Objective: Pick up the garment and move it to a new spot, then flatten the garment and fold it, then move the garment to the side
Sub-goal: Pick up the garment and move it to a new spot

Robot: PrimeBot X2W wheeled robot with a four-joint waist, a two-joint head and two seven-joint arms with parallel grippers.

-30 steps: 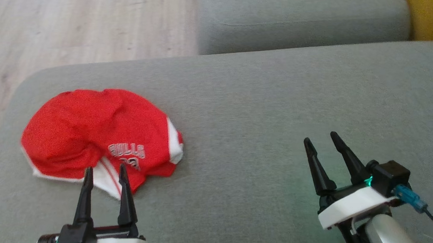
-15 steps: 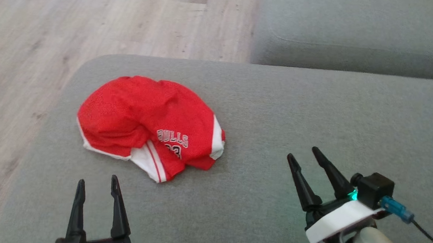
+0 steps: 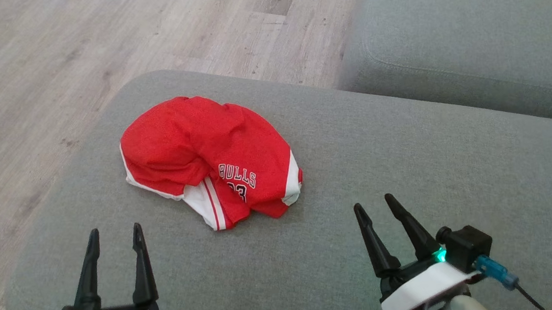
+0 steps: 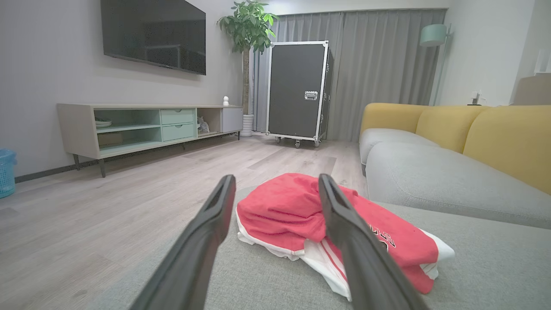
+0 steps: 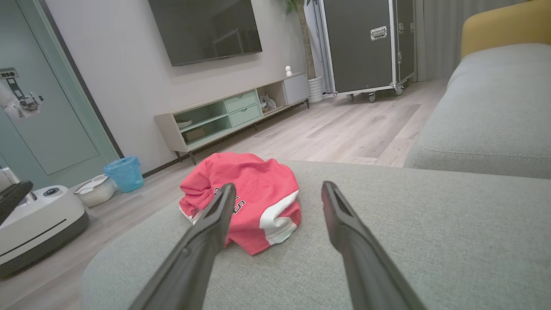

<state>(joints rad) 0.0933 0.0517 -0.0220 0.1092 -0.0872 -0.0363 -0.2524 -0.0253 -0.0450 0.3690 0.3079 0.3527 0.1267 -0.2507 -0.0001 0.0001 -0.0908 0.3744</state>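
One crumpled red mesh jersey with white trim, lying on the grey fabric sofa seat toward its left end.
"BULLS" lettering faces up; white-edged hem bunched at the near side. Two grippers: left gripper and right gripper, both spread wide, empty, clear of the jersey.

The garment is matt red cloth with a fine, mesh-like weave, trimmed in smooth white fabric; the sofa cushion is grey woven upholstery, slightly coarse and matt; the floor is pale wood-grain planking with a dull sheen; the left end effector and right end effector have dark, matt, plastic-looking fingers above smooth white casings; the wheeled case has dark matt panels edged in bright metal; the television screen is glossy black.
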